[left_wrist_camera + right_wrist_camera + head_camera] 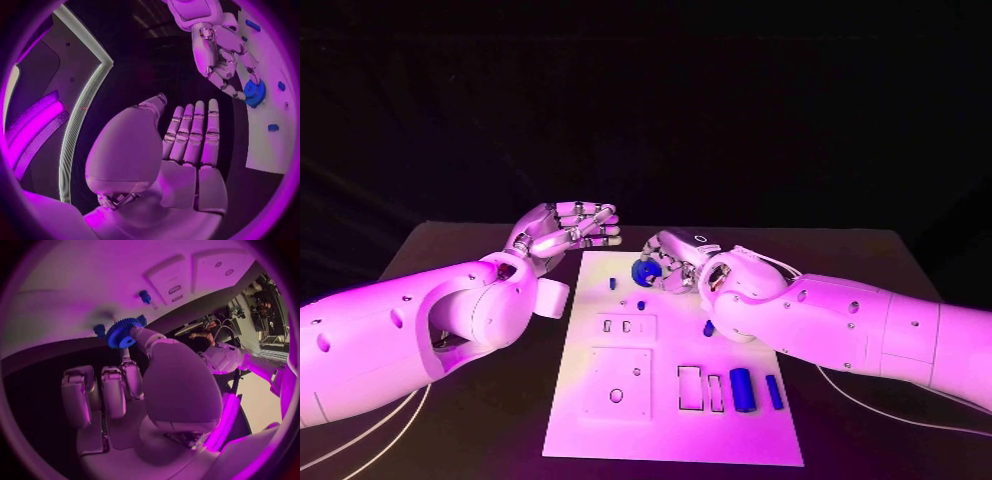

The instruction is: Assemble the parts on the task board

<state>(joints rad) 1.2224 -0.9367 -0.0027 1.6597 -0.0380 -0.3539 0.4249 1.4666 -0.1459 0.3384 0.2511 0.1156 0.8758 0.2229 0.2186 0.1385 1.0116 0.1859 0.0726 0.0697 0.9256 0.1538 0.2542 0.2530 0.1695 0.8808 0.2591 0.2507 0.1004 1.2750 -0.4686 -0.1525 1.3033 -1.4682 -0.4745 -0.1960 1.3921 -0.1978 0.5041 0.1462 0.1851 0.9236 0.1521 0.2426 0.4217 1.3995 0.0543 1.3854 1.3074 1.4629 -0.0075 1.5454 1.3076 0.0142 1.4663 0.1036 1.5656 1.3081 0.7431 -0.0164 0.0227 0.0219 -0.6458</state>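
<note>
Right hand [678, 262] pinches the blue gear [646, 271] over the task board [672, 440], apparently not yet seated. 2 blue cylinders [741, 389] lie loose near the board's front edge; much remains. Left hand [567, 232] waits beside the board, fingers apart, holding nothing.

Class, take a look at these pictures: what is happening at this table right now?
A two-armed robot is assembling small parts on a white plastic task board. Its right hand holds a blue toothed gear wheel in its fingers at the board's far end. The left hand hangs open beside the board, holding nothing. Two blue cylinder pieces lie at the board's near right.
</note>
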